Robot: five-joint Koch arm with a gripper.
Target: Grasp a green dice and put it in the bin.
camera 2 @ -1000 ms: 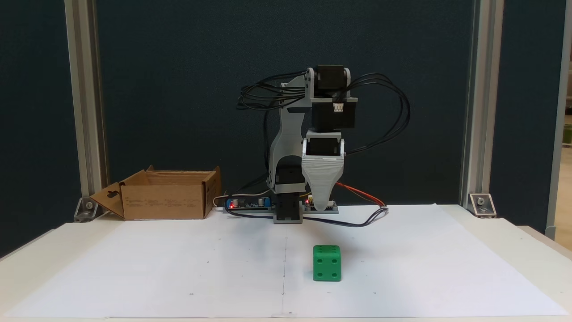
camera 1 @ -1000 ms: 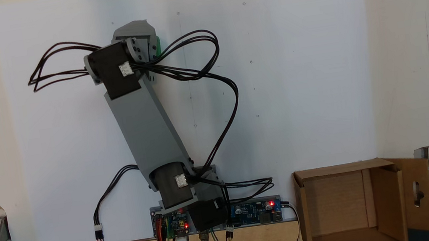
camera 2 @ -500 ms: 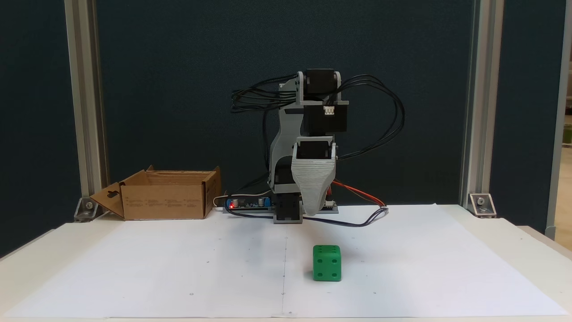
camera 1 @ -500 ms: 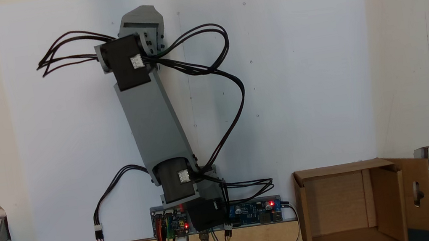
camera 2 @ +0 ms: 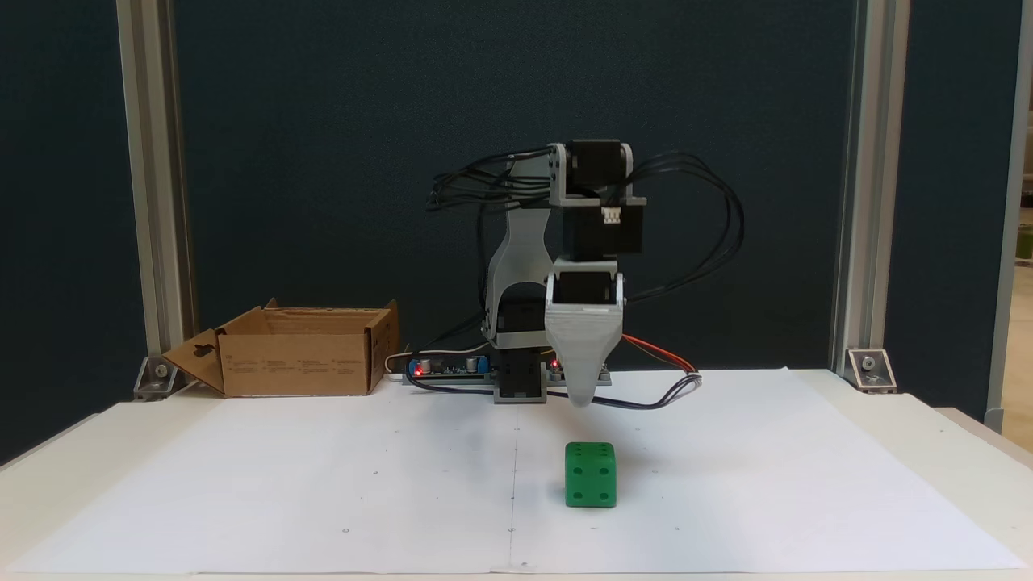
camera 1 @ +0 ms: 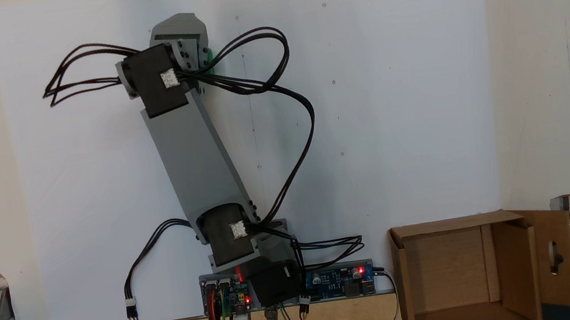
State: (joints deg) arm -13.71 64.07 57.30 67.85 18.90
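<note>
The green dice sits on the white paper sheet near the table's middle, showing four pips on its front face. My gripper points straight down a short way above the dice and does not touch it. Only its broad grey front jaw shows, with the other jaw behind it, so the gap between them is hidden. From above, the wrist covers the dice except for a green sliver. The bin is a brown cardboard box, open and upright beside the arm's base, seen also from above as the bin.
Black cables loop out from the arm on both sides. Circuit boards with red lights lie at the base. Aluminium frame posts stand at the table's rear corners. The paper sheet lies flat around the dice.
The gripper swung a little to the left in the front view, then back to the right, and has come lower over the dice. The dice and the bin have not moved.
</note>
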